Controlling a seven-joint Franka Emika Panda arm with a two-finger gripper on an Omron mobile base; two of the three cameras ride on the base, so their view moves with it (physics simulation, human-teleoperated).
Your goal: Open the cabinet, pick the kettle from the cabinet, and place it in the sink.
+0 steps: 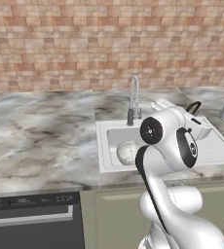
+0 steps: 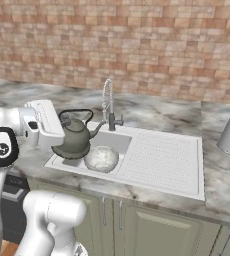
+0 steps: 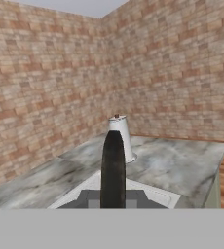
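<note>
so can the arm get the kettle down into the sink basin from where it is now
Probably yes. The fingers are shut on the kettle by its handle, right over the sink basin. A pale round thing lies in the basin just beside it, and the tap stands behind, so room is tight.

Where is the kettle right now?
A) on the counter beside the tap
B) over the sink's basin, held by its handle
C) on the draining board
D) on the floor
B: the kettle hangs over the sink basin, its handle in the gripper.
</note>
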